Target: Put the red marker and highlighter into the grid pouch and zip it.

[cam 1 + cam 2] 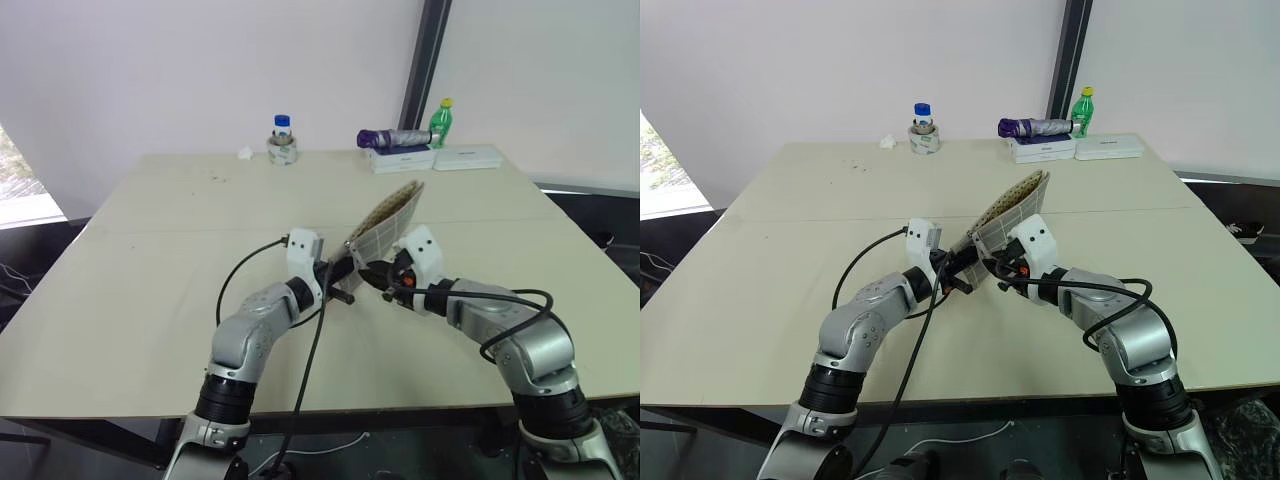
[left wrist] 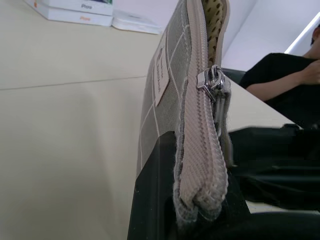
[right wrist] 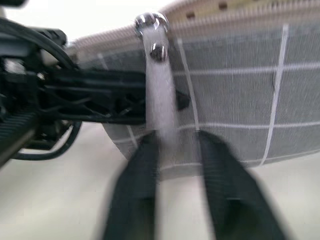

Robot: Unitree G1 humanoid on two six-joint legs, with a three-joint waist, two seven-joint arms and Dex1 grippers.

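The grid pouch is held tilted up off the table, its open mouth at the top end. My left gripper is shut on the pouch's lower corner, at the closed end of the zipper. The metal zipper slider sits a short way up from that corner, and its pale pull cord hangs down from it. My right gripper faces the pouch's side with its fingers closing on the cord. The red marker and highlighter are out of view.
At the table's far edge stand a blue-capped jar on a tape roll, a purple folded umbrella on white boxes, and a green bottle. A person in black sits beyond the table's right side.
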